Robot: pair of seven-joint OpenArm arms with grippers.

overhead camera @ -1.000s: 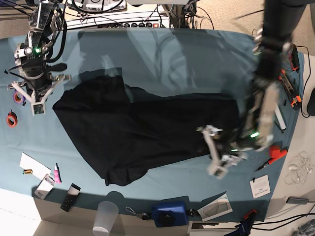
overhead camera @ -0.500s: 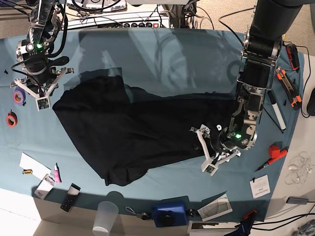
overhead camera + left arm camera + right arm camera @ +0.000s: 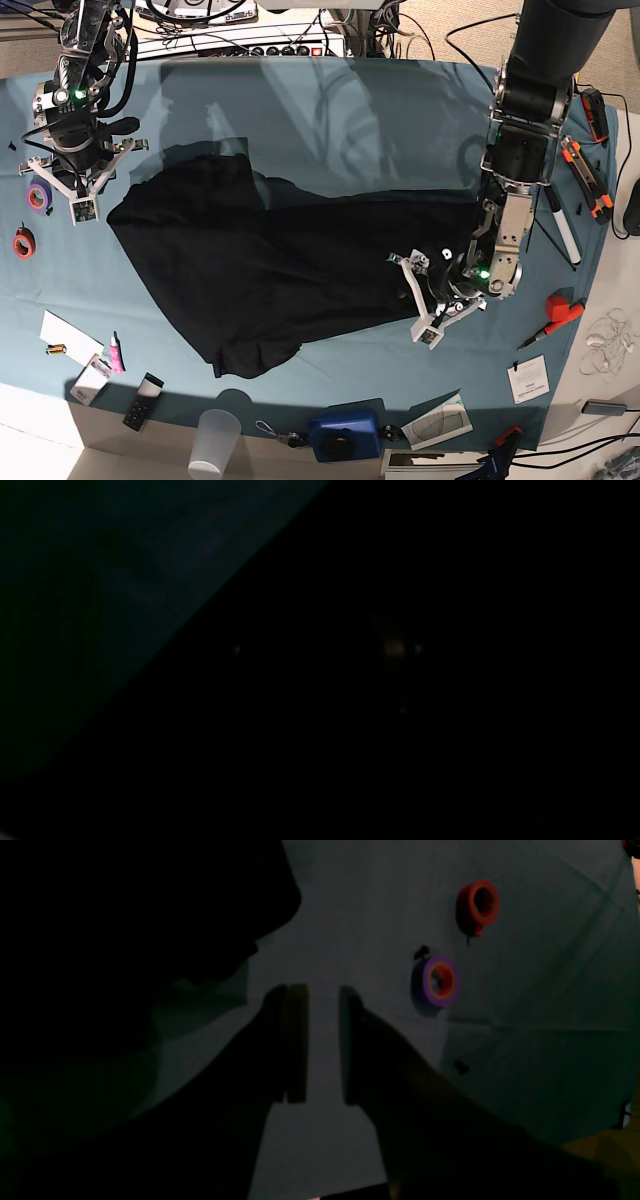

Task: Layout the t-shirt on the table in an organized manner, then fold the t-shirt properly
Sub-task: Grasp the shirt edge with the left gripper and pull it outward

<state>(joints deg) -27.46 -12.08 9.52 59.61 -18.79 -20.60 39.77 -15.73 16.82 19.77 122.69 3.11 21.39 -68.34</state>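
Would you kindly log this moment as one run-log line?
t-shirt: crumpled, unfolded on table | left end effector: open, at shirt's edge | right end effector: open, empty, above table

Base view: the left arm's white-fingered gripper [image 3: 418,298] lies low at the lower right, its dark forearm descending from the upper right corner and its jaws spread apart. The right arm's white-fingered gripper [image 3: 68,190] hangs at the upper left, pointing downward beneath a black wrist bearing a green light. Right wrist view: the right gripper [image 3: 323,1042] shows two dark parallel fingers [image 3: 292,1040] separated by a narrow gap, with nothing held between them.
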